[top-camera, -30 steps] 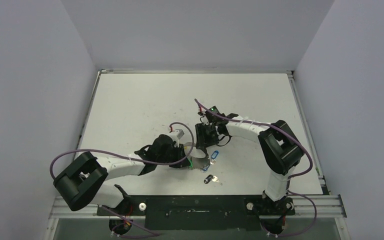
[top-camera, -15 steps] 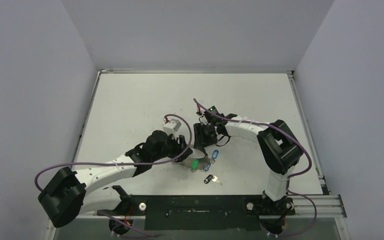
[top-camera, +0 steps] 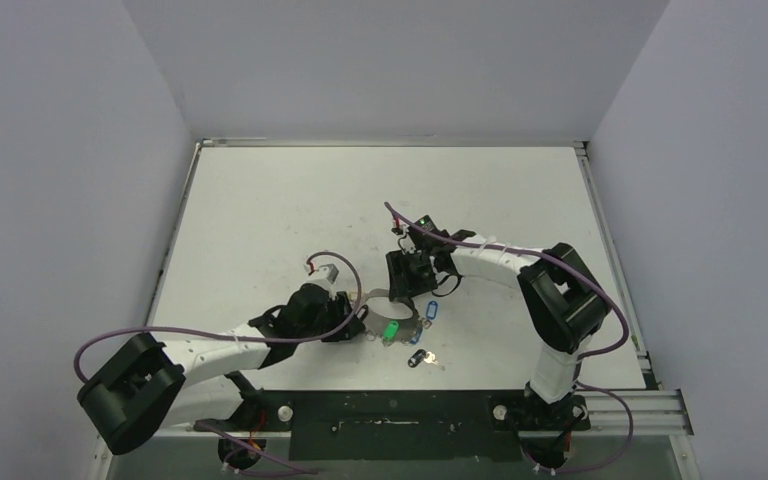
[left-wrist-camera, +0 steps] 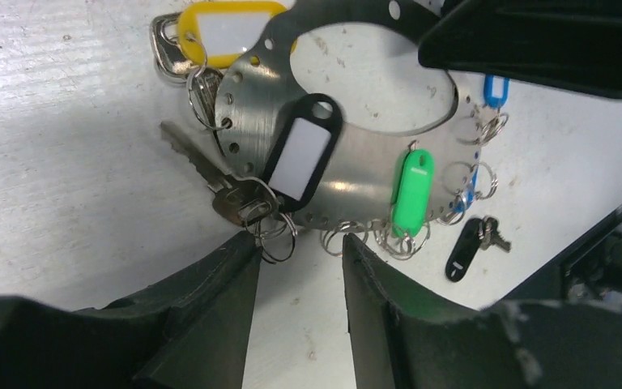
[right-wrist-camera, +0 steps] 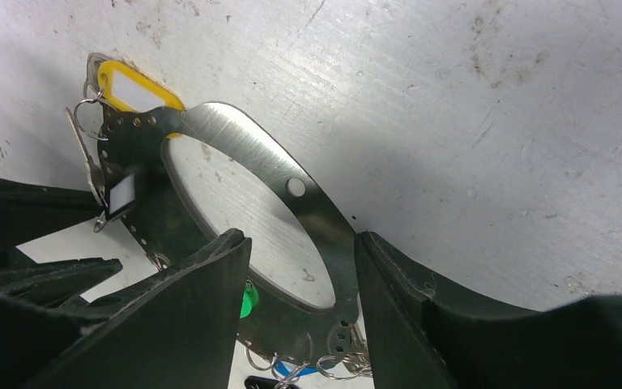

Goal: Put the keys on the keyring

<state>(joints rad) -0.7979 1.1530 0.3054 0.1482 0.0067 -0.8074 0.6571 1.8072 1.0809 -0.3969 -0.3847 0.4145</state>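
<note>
keyring [left-wrist-camera: 356,174]: lying flat mid-table [left-wrist-camera: 65,162], green tag [left-wrist-camera: 413,190] and yellow tag [left-wrist-camera: 227,28] sitting at its edge
left gripper [left-wrist-camera: 296,279]: fingers standing apart, holding nothing, hovering by the black-tag key [left-wrist-camera: 300,158]
right gripper [right-wrist-camera: 301,243]: fingers straddling the keyring's band, can't tell if pinching

No text is legible on the key tags [left-wrist-camera: 303,154].

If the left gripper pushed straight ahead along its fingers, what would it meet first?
Probably the split rings on the black-tagged key, lying just ahead of the open left gripper, then the flat keyring behind. Depth is unclear, so it might pass above them.
</note>
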